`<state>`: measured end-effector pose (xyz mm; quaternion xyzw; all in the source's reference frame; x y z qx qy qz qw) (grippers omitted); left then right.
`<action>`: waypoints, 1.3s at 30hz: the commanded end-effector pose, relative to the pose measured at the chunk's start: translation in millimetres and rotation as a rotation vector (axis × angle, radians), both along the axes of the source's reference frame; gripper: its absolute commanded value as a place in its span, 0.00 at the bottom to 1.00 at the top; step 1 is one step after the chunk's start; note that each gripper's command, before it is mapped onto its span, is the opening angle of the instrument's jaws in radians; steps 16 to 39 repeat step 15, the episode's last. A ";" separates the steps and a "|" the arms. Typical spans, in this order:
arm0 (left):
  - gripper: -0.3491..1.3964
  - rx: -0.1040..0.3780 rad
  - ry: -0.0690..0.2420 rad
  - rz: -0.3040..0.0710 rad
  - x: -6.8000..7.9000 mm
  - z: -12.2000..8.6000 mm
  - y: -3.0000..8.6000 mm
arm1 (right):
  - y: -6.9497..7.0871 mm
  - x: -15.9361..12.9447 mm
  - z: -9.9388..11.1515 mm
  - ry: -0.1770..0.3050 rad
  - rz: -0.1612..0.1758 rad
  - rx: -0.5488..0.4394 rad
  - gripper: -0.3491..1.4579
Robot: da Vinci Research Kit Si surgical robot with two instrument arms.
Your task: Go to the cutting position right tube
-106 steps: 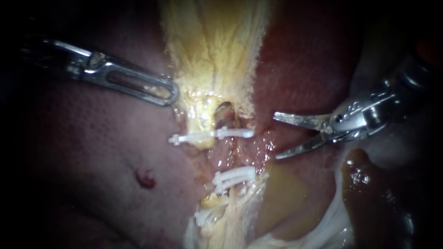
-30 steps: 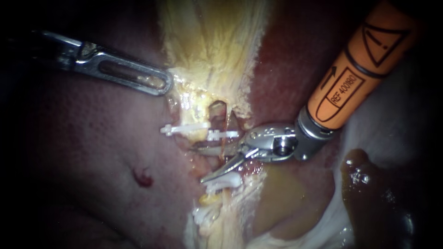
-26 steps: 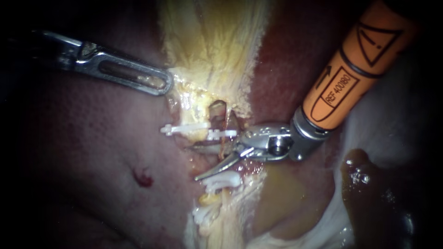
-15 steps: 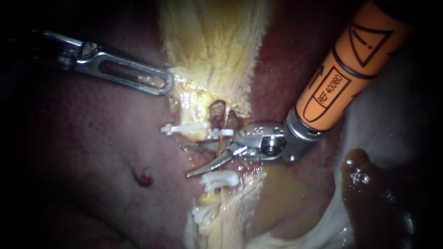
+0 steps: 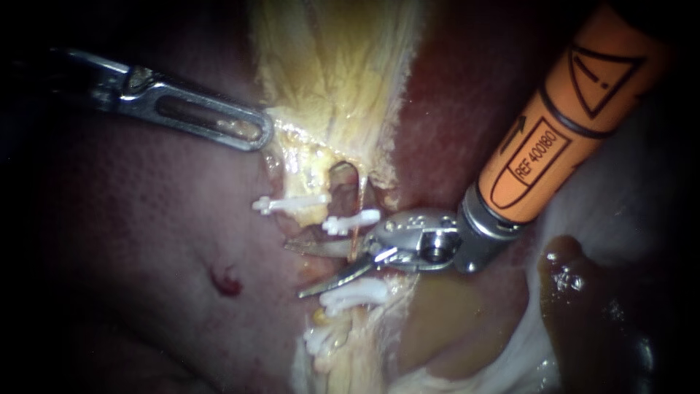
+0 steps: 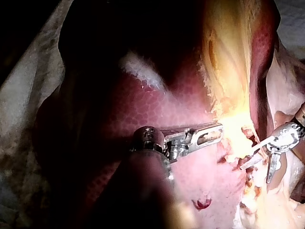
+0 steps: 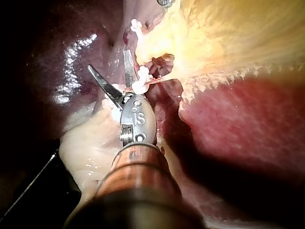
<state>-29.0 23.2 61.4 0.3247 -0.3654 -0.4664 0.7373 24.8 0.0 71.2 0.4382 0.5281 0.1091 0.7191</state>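
Having swung in from the right edge of the liver (image 5: 452, 95), my right instrument (image 5: 293, 270) held its blades apart around the right tube (image 5: 356, 237) beside a clip (image 5: 352, 219), seemingly placed to cut.

A pale, mottled cloth (image 6: 19, 109) carries the dark red, glossy liver (image 6: 157, 107), which lies directly on it.

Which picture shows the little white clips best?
The endoscope view: several white clips show clearly, spread along the yellow tissue. The right wrist view shows only a couple, beside the right instrument's blades. The left wrist view loses them in glare.
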 end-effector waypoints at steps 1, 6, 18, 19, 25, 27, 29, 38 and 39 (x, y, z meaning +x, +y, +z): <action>0.00 0.000 -0.001 0.000 0.0 0.0 0.0 | 0.1 0.0 0.1 0.000 0.001 -0.001 0.94; 0.00 0.000 -0.001 0.000 0.0 0.0 0.0 | 0.2 -0.2 0.3 -0.001 0.002 -0.001 0.94; 0.00 0.000 -0.001 0.000 0.0 0.0 0.0 | 0.2 -0.2 0.3 0.000 0.001 -0.001 0.94; 0.00 0.000 -0.001 0.000 0.0 0.0 0.0 | 0.2 -0.2 0.3 0.000 0.001 -0.001 0.94; 0.00 0.000 -0.001 0.000 0.0 0.0 0.0 | 0.2 -0.2 0.3 0.000 0.001 -0.001 0.94; 0.00 0.000 -0.001 0.000 0.0 0.0 0.0 | 0.2 -0.2 0.3 0.000 0.001 -0.001 0.94; 0.00 0.000 -0.001 0.000 0.0 0.0 0.0 | 0.2 -0.2 0.3 0.000 0.001 -0.001 0.94; 0.00 0.000 -0.001 0.000 0.0 0.0 0.0 | 0.2 -0.2 0.3 0.000 0.001 -0.001 0.94; 0.00 0.000 -0.001 0.000 0.0 0.0 0.0 | 0.2 -0.2 0.3 0.000 0.001 -0.001 0.94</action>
